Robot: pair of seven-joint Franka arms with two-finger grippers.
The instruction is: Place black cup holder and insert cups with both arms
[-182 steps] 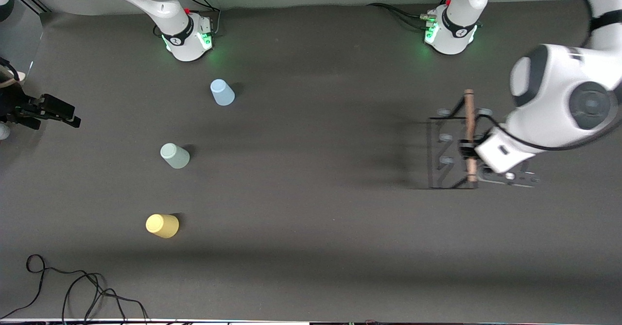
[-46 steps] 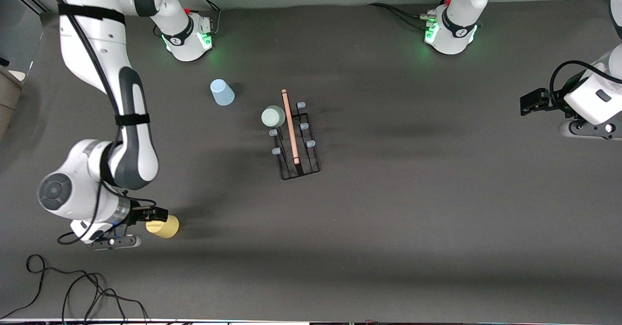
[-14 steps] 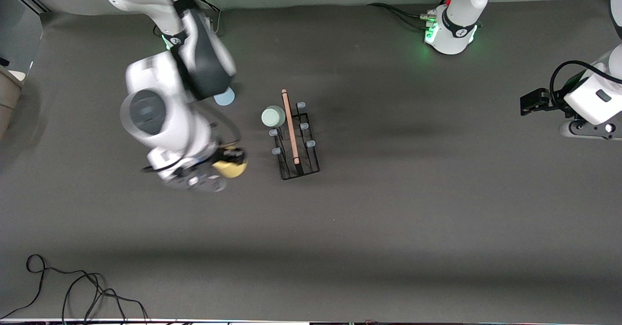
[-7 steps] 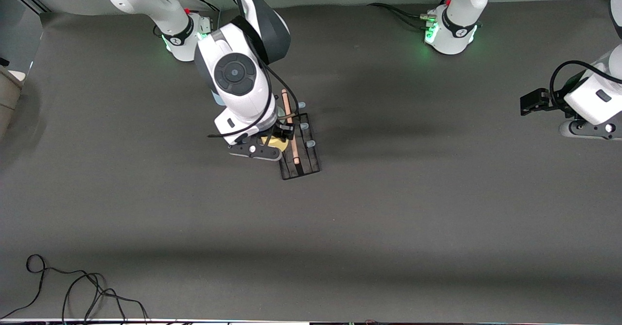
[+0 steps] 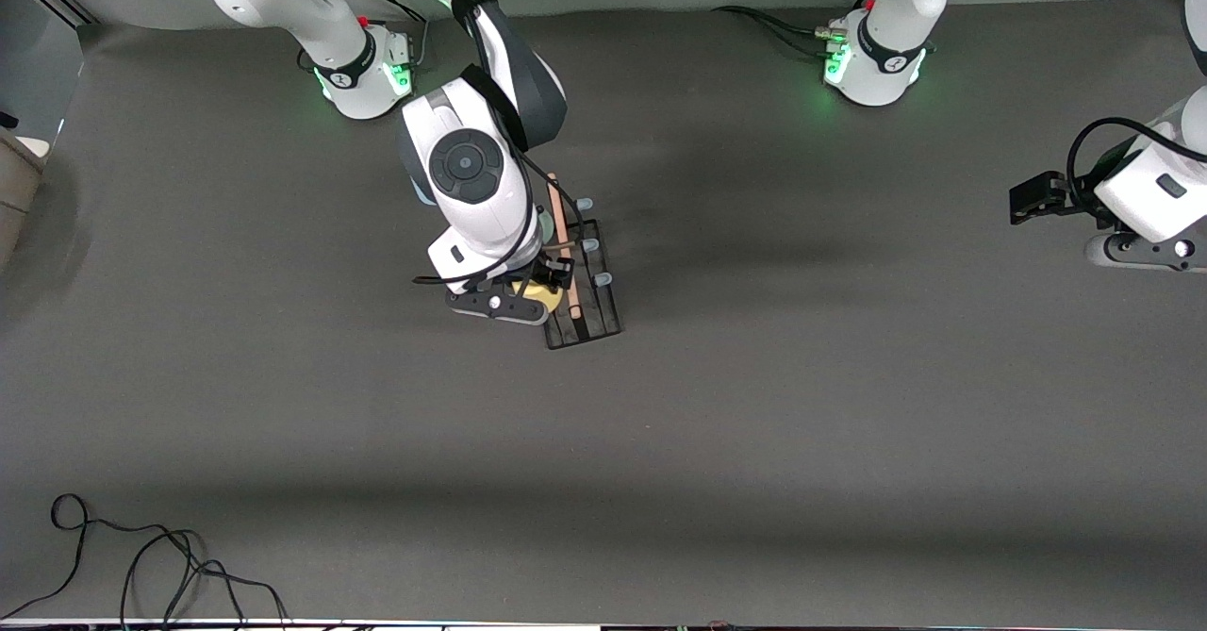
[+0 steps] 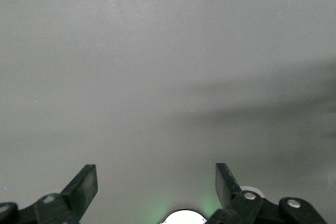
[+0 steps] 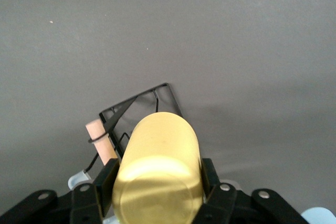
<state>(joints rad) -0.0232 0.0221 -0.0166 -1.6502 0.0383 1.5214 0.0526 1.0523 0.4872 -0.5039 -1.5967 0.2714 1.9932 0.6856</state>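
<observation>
The black cup holder [image 5: 596, 318] stands mid-table, its wooden handle [image 5: 562, 221] pointing toward the arms' bases. My right gripper [image 5: 544, 282] is shut on the yellow cup [image 5: 532, 290] and holds it upright, closed end up, over the holder's row of pegs on the right arm's side. In the right wrist view the yellow cup [image 7: 160, 150] sits between my fingers [image 7: 107, 179], above the holder's wire frame [image 7: 142, 100] and handle [image 7: 98, 134]. The right arm hides the other cups. My left gripper [image 5: 1026, 199] waits open at its end of the table, with only bare table between its fingers [image 6: 84, 184].
A loose black cable [image 5: 141, 556] lies at the near corner at the right arm's end. The green-lit bases [image 5: 363, 74] [image 5: 872, 65] stand along the edge farthest from the front camera.
My right arm has carried the yellow cup from its end of the table to over the holder's pegs, then shifted slightly toward the front camera. The left arm has opened its gripper, risen and moved aside.
</observation>
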